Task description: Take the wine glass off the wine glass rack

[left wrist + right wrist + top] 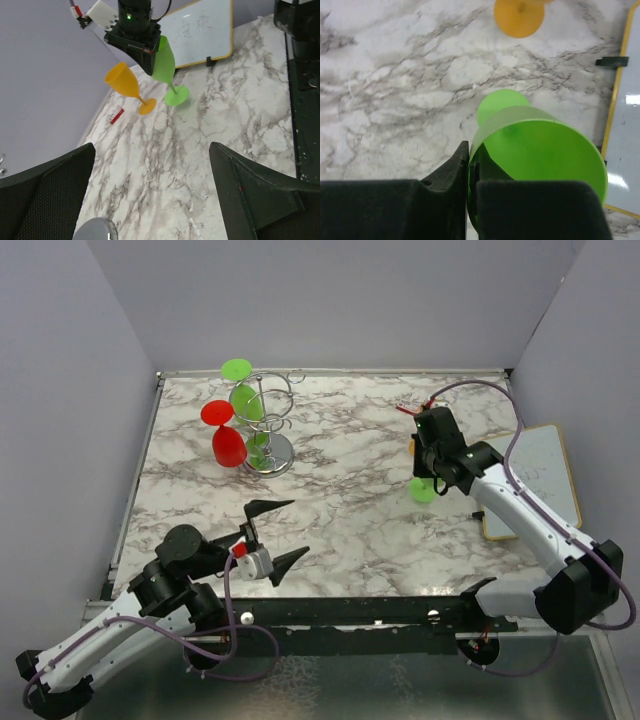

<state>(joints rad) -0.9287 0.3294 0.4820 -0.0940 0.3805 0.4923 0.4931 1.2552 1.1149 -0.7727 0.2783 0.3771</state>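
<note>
Closest in, the black metal rail [350,612] along the near edge carries both white-and-black arms. The left hand [297,528] hangs over the near-left part of the bench with its two black fingers spread wide and nothing between them. The right hand [470,185] is out on the right side, closed tight on the bowl of a green plastic wine glass [540,145], pinching it up near the rim. So that glass is well apart from the rack, over on the other side of the bench. It's tilted, with its round foot down at the marble, and I can't tell if it's actually touching.

Size order from there: the white-and-grey marbled bench [350,520] fills the middle. A white board with a yellow frame [540,475] lies flat at the right edge, beside the right arm. The chrome wire wine glass rack [272,452] stands at the far left on its round base, with its post up and wire loops on top. A red plastic wine glass [228,445] and a second green wine glass [246,402] seem to hang from the loops foot-up, red on the left and green toward the back. An orange plastic wine glass [125,82] stands on its foot just beside the held green one. Smallest is a little red-and-white strip [116,116] lying near the orange glass's foot, too small to tell what it is.
</note>
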